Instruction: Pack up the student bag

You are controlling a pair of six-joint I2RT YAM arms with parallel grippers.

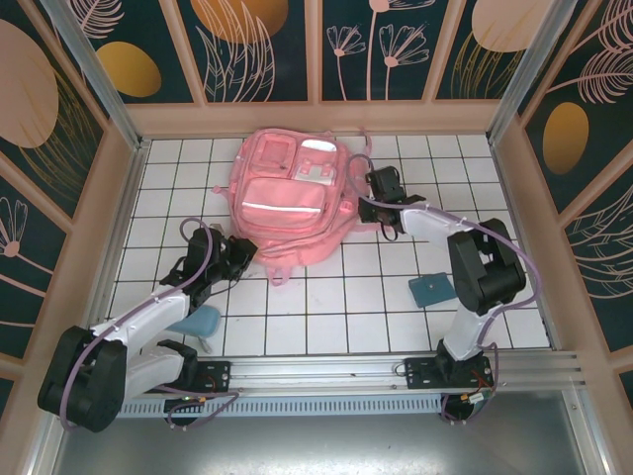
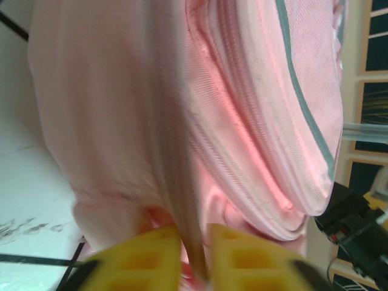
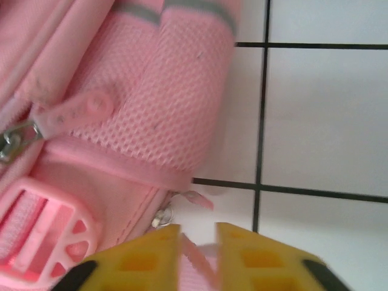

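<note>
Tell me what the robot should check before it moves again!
1. Left gripper holds bag: ok, a fabric fold is pinched.
2. Right gripper holds tab: cannot tell, the tab looks loose in the gap.
3. Bag flat on table: ok.
4. Zipper open: cannot tell.
5. Case free to grab: ok, it lies alone on the table.
</note>
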